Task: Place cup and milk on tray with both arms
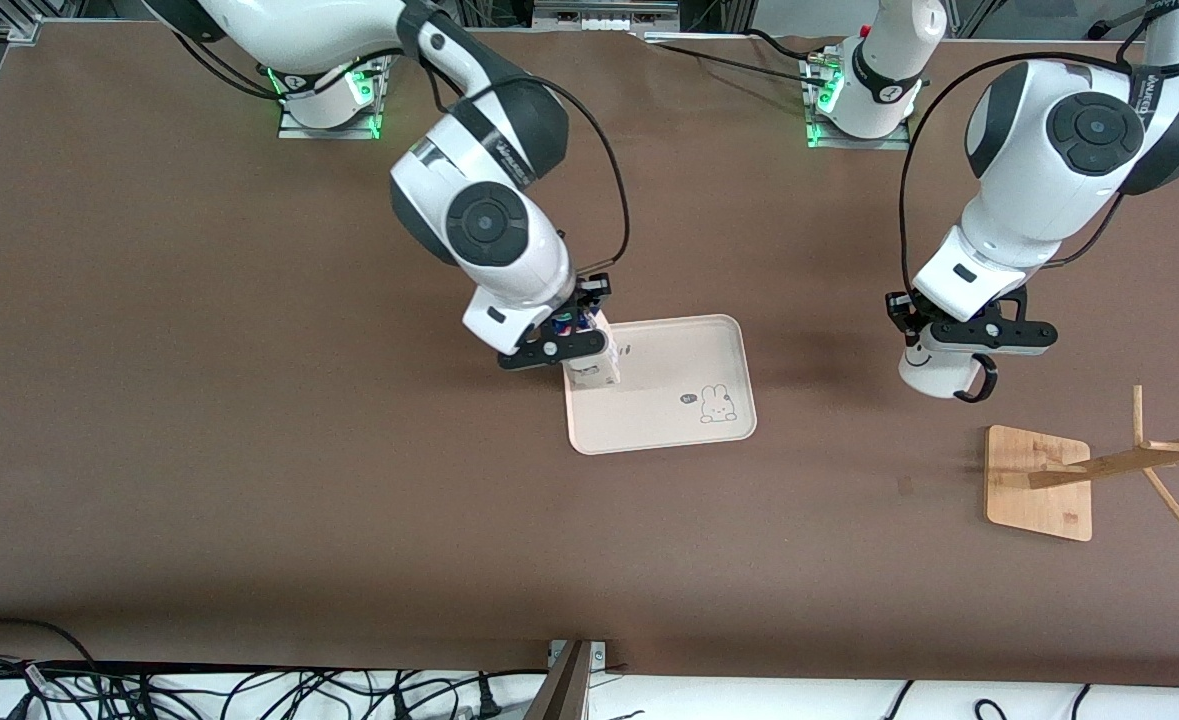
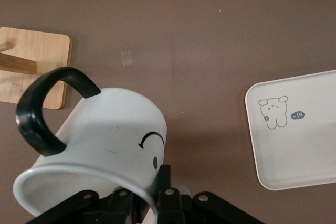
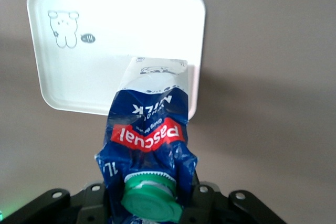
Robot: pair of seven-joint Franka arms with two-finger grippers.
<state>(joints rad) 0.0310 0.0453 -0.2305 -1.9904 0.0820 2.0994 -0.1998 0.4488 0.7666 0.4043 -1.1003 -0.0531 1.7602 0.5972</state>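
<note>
Nearest the front camera you have the wooden rack, its flat base lying on the brown table toward the left arm's end, with a slanted wooden post and pegs rising from it. You can also see a corner of that base in the left wrist view.

Next comes the tray, cream with rounded corners and a small bunny drawing near its nearer edge, lying flat about mid-table. In the right wrist view the tray is bare except where the carton overlaps its edge.

Over the tray's edge toward the right arm's end, your right gripper is clamped on the milk, holding it by the top. The right wrist view shows the milk hanging upright below the black fingers, green cap uppermost, blue and red print facing the camera. You cannot tell whether the carton's base touches the tray.

Your left gripper hangs over bare table between the tray and the rack, well apart from the tray. It grips the cup by its rim, and the cup is tilted, black handle toward the rack. In the left wrist view the cup shows its smiley face and the fingers pinch its rim.
</note>
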